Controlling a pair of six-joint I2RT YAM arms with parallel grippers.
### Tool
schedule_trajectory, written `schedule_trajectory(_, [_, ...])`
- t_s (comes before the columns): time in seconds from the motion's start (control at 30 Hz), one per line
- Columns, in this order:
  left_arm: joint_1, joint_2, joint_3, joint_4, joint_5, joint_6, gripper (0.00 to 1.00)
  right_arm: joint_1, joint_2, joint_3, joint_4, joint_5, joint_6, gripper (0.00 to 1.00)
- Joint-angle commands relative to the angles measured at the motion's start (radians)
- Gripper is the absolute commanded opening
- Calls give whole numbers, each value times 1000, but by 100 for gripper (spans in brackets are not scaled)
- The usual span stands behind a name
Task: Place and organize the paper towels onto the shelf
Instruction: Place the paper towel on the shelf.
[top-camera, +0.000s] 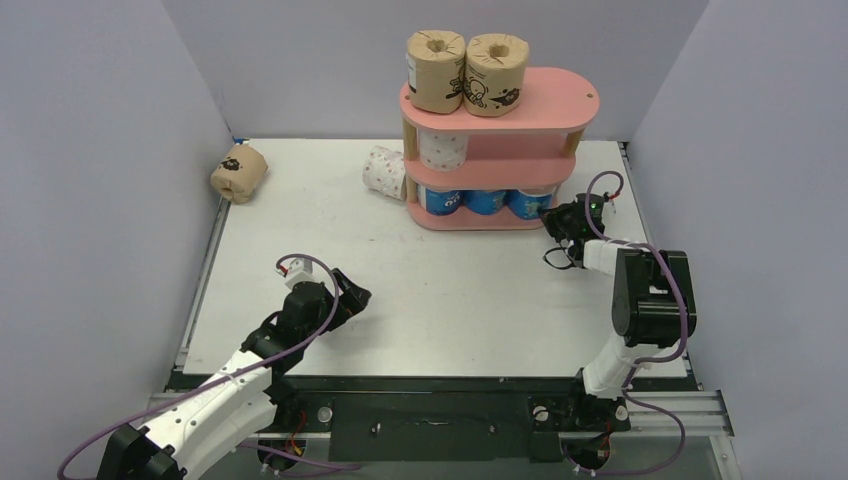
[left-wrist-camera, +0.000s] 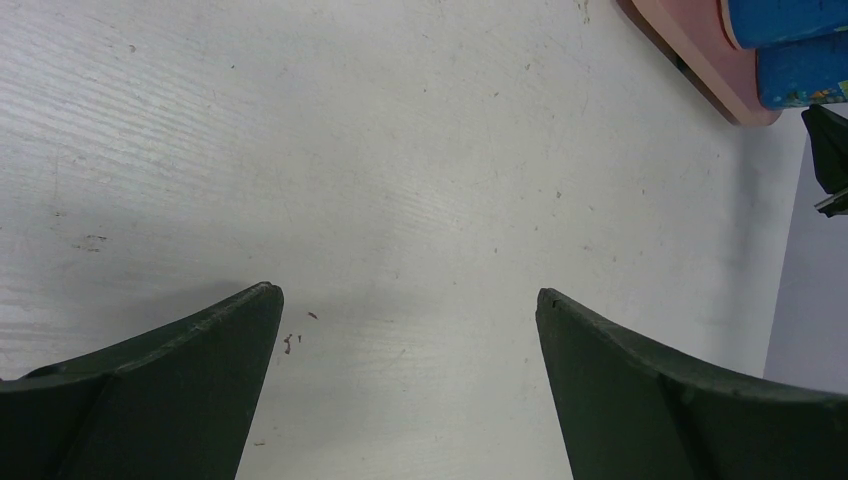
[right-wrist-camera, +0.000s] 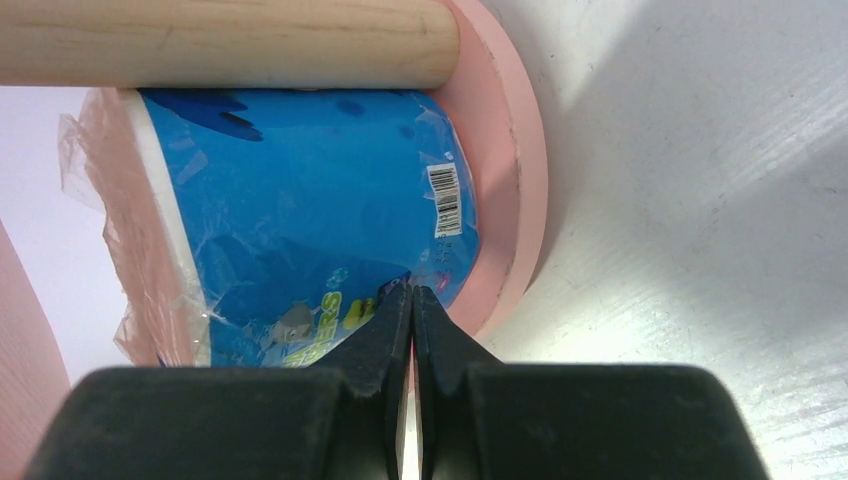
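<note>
The pink shelf (top-camera: 545, 100) stands at the back of the table. Two brown paper towels (top-camera: 436, 70) (top-camera: 497, 72) stand on its top board. One white pink-dotted roll (top-camera: 443, 148) is on the middle board, and three blue rolls (top-camera: 482, 202) fill the bottom. Another white roll (top-camera: 383, 170) lies on the table against the shelf's left side. A brown roll (top-camera: 238, 173) lies at the far left. My right gripper (right-wrist-camera: 412, 290) is shut, its tips touching the rightmost blue roll (right-wrist-camera: 320, 190). My left gripper (left-wrist-camera: 410, 295) hangs open over bare table.
Grey walls close in the table on the left, back and right. A wooden post (right-wrist-camera: 220, 40) of the shelf runs just above the blue roll, and the pink bottom board (right-wrist-camera: 510, 180) curves round it. The table top (top-camera: 450, 300) lies between the arms.
</note>
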Motion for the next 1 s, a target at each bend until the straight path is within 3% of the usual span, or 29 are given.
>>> schedule_trajectory(0.0, [5,3,12,23,-12,-2,99,8,19,52,50,26,-5,0])
schedule_trajectory(0.97, [6,30,15,35,-13,-7,99,5,51,93,41,27,-8,0])
